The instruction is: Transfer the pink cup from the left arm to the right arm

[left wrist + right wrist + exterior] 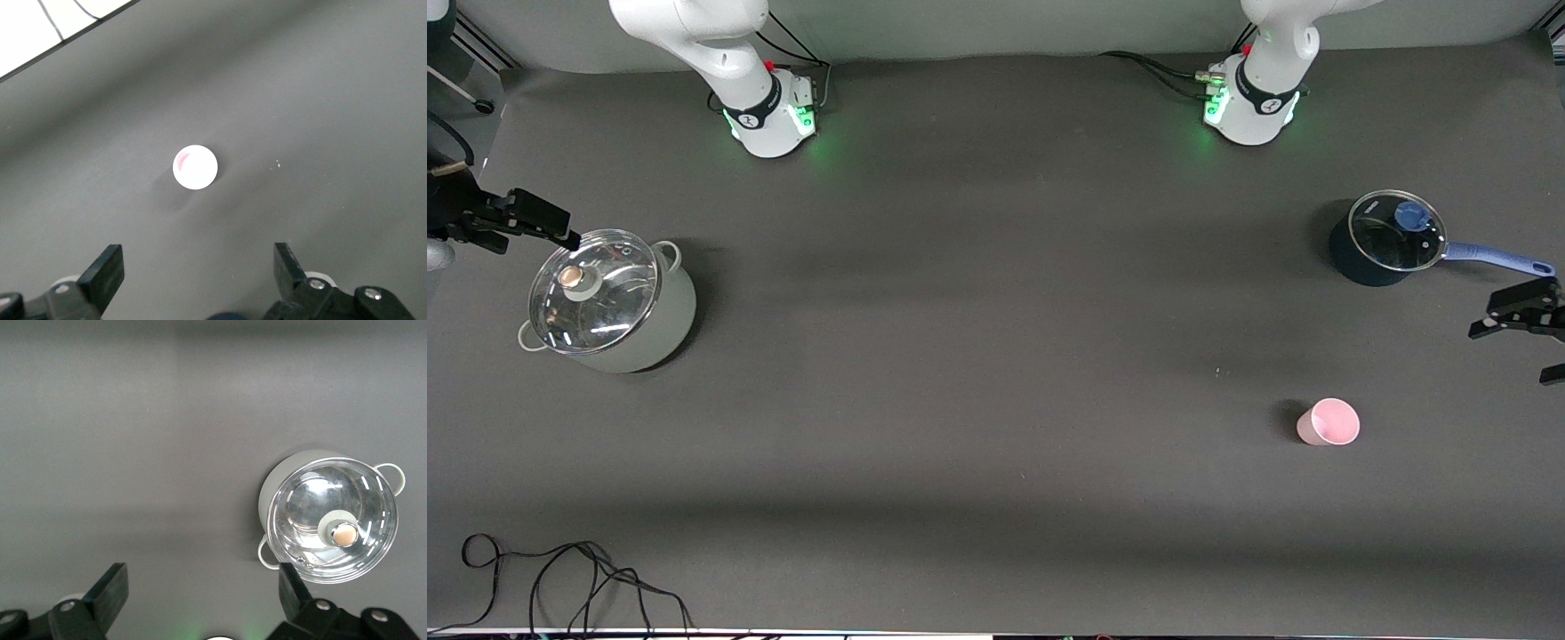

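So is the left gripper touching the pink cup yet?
Apart. In the left wrist view the left gripper hangs open with bare table between its fingers and the pink cup; the front view shows the same gap.

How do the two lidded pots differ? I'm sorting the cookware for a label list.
The grey-green pot is larger and pale, with two small loop handles; the dark blue saucepan is smaller, with one long blue handle. The pot's lid knob is metallic, the saucepan's blue. The pot sits toward the right arm's end, the saucepan toward the left arm's. Both wear glass lids.
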